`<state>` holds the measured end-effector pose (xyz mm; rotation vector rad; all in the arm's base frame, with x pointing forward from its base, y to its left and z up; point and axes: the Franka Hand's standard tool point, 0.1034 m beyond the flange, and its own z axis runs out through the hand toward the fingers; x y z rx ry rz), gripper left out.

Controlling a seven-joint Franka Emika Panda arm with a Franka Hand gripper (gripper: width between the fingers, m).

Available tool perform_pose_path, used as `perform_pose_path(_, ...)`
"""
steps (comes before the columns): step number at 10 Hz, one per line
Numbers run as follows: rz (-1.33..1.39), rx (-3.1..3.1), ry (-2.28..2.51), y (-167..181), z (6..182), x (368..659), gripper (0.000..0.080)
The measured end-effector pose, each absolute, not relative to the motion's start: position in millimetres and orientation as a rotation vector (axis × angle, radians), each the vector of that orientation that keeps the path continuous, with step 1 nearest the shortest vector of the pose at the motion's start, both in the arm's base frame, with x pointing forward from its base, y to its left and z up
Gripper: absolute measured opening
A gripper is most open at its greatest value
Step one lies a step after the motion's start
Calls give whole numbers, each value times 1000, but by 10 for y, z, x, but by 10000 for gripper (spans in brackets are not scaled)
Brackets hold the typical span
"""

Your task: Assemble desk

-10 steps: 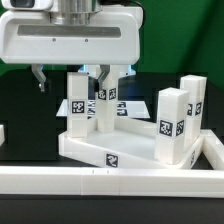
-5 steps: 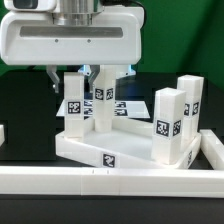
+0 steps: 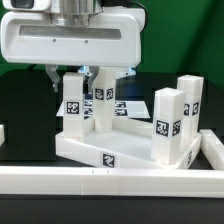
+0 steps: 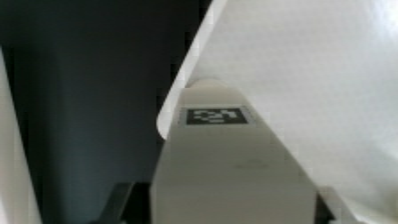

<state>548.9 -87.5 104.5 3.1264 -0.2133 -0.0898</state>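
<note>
Showing leg (image 4: 222,170) tag closer, wrist view

- The tabletop (image 3: 105,152) lies on the table, just behind the border rail (image 3: 110,183).
- Four legs stand on it: two (image 3: 74,103) (image 3: 105,98) toward the exterior view's left, two (image 3: 169,125) (image 3: 192,104) toward its right.

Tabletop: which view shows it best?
Exterior view. The tabletop shows whole there, with its raised rim, a front tag and upright legs in its corners. The wrist view is filled by one close leg and its tag; only part of the tabletop can be made out there.
</note>
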Motion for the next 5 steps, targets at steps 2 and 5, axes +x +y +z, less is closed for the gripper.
perform_pose_path(2,-87,3106,-463,-883,1041,5484,288)
perform_pose_path(5,-81,3033,-1037,-942,1035,5474,289)
